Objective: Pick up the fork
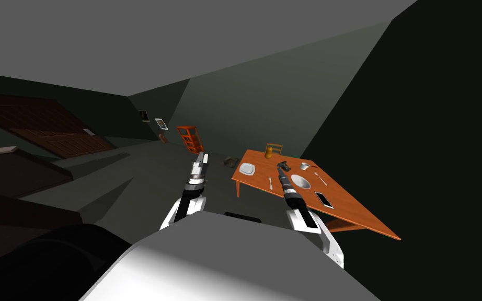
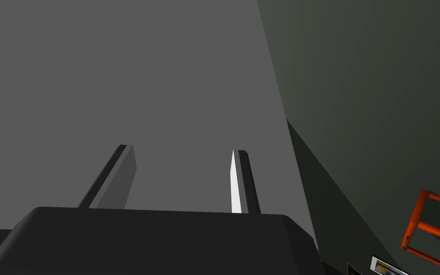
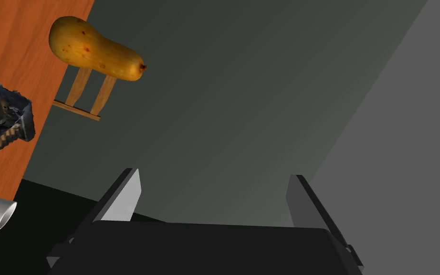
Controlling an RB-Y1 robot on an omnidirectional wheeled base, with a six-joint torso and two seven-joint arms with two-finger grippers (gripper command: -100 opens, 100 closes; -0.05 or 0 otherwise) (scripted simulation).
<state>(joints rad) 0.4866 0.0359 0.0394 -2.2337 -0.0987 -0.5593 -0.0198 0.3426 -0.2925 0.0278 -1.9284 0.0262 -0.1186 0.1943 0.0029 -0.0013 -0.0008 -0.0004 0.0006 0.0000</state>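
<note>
An orange table [image 1: 349, 209] stands to my right front. Two small silvery utensils lie on it: one [image 1: 271, 183] between a white plate [image 1: 247, 169] and a white bowl [image 1: 301, 181], the other [image 1: 321, 179] beyond the bowl. I cannot tell which of them is the fork. My right gripper [image 1: 280, 165] [image 3: 214, 173] hangs open in the air short of the table, with nothing between its fingers. My left gripper [image 1: 202, 157] [image 2: 182, 148] is open too, held out over the floor to the table's left.
On the table also sit a yellow squash [image 3: 95, 50], a dark lumpy object [image 3: 2, 121], a white cup [image 1: 304, 166] and a phone [image 1: 324, 199]. A wooden chair [image 1: 274, 148] stands behind it. An orange shelf [image 1: 190, 138] and a brown door [image 1: 46, 125] lie farther off.
</note>
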